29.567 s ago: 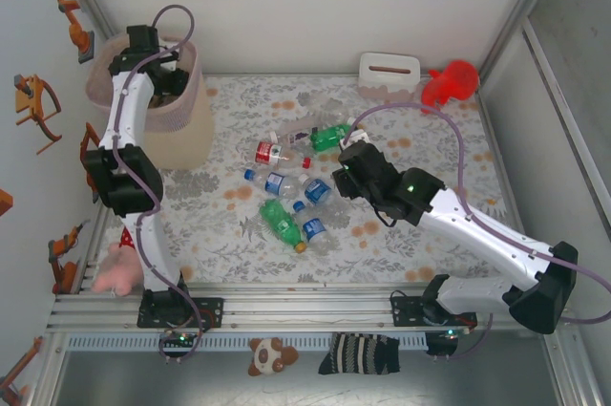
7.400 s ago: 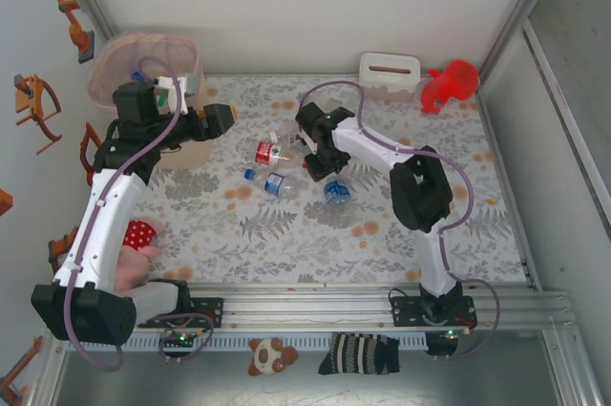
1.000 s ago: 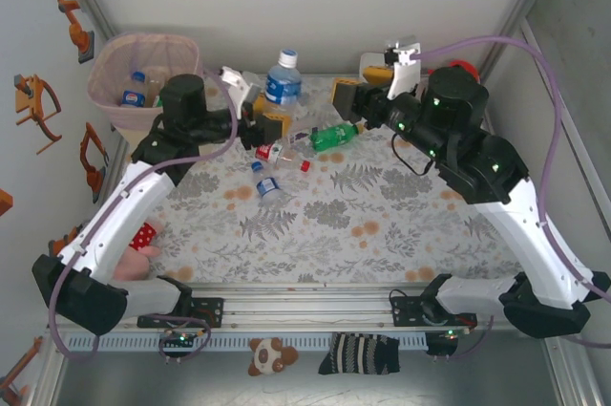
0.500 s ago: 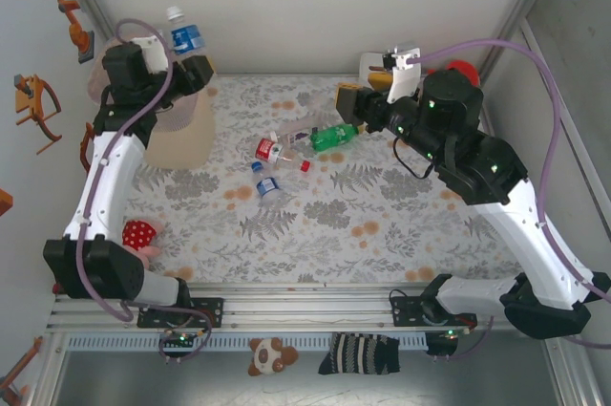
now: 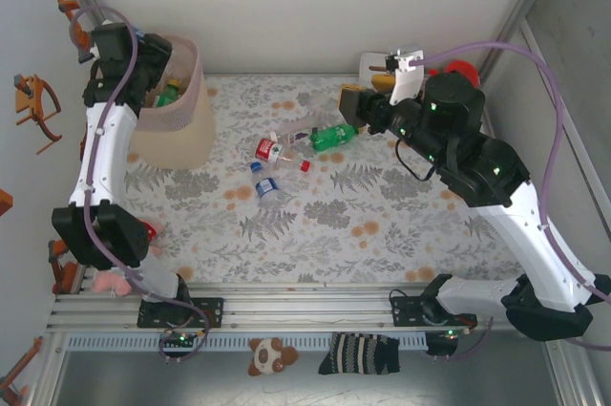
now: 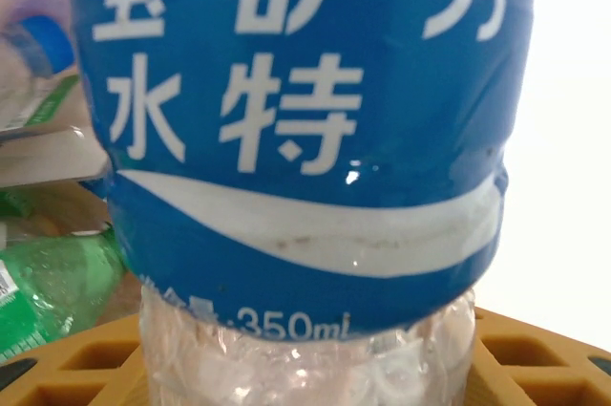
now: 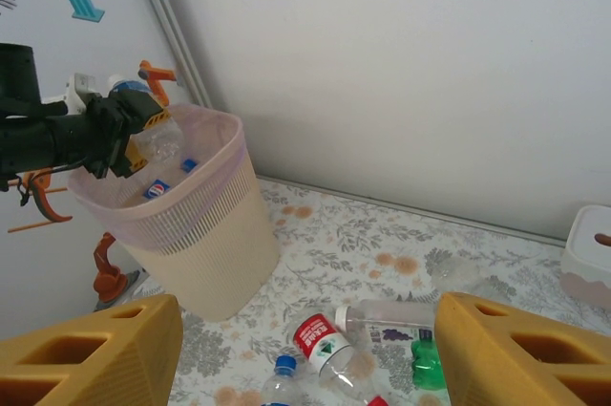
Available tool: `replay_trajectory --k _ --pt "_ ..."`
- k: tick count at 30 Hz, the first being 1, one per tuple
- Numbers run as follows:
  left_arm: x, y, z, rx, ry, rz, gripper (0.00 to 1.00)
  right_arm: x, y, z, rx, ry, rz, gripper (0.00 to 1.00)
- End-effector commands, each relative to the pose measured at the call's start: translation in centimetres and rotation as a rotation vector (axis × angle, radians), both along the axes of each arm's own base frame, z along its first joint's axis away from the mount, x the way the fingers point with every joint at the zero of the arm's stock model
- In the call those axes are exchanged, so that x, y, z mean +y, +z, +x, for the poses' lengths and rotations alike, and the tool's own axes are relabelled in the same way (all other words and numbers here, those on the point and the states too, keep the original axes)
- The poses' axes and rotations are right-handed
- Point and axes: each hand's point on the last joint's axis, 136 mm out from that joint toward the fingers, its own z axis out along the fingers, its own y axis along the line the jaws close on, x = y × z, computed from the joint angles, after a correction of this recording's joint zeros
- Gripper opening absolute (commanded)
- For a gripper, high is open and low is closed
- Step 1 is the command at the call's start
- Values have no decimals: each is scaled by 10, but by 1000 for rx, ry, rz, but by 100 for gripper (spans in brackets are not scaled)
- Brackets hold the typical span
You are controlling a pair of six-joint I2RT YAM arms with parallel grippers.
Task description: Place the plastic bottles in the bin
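Left gripper (image 7: 127,137) clamped on blue-label bottle (image 6: 296,138), hanging over the bin (image 5: 181,129). Right gripper (image 7: 310,334) jaws wide apart, empty, above loose bottles (image 5: 279,151) on table (image 5: 382,224).

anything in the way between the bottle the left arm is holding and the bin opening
Nothing visible stands in the way. The blue-labelled bottle, clamped in the left jaws, hangs above the open mouth of the bin with only air beneath it. Inside the bin lie other bottles, close to the rim.
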Motion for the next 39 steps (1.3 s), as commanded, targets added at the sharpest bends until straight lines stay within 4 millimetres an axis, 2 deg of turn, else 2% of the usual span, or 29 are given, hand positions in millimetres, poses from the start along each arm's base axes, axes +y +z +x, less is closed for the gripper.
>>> replay_trajectory --k 1,6,13,17,19,23,31,39 --pt "17 -26 3 116 155 -127 54 -12 5 -2 -15 -36 6 69" --pt "16 -47 32 156 172 -238 54 -19 2 -4 -11 -56 6 69" --pt "16 -80 44 244 226 -338 57 -31 0 -8 -17 -93 -2 69" --pt "12 -86 48 261 216 -371 69 -35 0 -9 -20 -105 -7 69" --pt "11 -84 47 258 212 -376 76 -36 1 -9 -21 -108 -10 69" --pt "10 -71 42 233 205 -371 83 -37 0 -9 -23 -115 -16 69" --pt "7 -32 32 147 145 -333 84 -34 -4 -6 -18 -113 -20 69" --pt "-4 -4 19 81 72 -273 84 -32 -7 -5 -17 -108 -34 69"
